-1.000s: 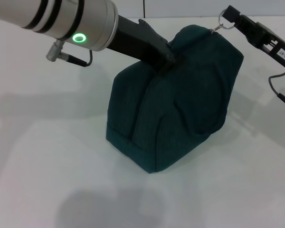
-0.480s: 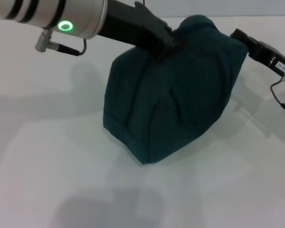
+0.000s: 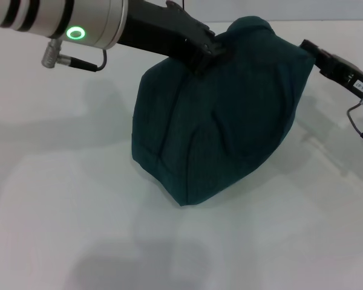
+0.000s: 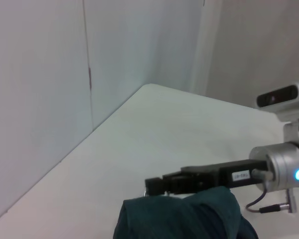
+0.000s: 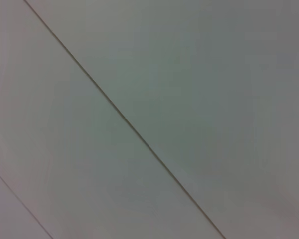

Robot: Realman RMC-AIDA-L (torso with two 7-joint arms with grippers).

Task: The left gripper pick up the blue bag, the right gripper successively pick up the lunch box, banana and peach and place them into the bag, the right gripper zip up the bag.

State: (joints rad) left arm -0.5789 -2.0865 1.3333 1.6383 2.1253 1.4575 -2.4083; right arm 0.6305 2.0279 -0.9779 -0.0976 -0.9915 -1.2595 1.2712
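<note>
- Blue bag [image 3: 221,115] is what we have before us, a full dark teal bulk standing on the white counter [image 3: 60,199], its lower edge on the surface and its top tipped up toward the far side
- Our left arm [image 3: 54,21] reaches in from the far left, and our left claw [image 3: 209,53] is pinched shut on the fabric at the top of the bag, holding it up
- Our right claw [image 4: 157,185] sits at the far right end of the bag's top; the left wrist view shows it just behind the fabric ridge, and it is nearly closed, most likely gripping the zip's pull ring
- We see no lunch box, banana or peach anywhere on the counter, and the bag bulges, so we judge all three are already packed inside
- We see no open mouth or foil lining from the head view, so the zip looks mostly or fully drawn; we judge the task is in its last step, with only finishing the zip and letting go left
</note>
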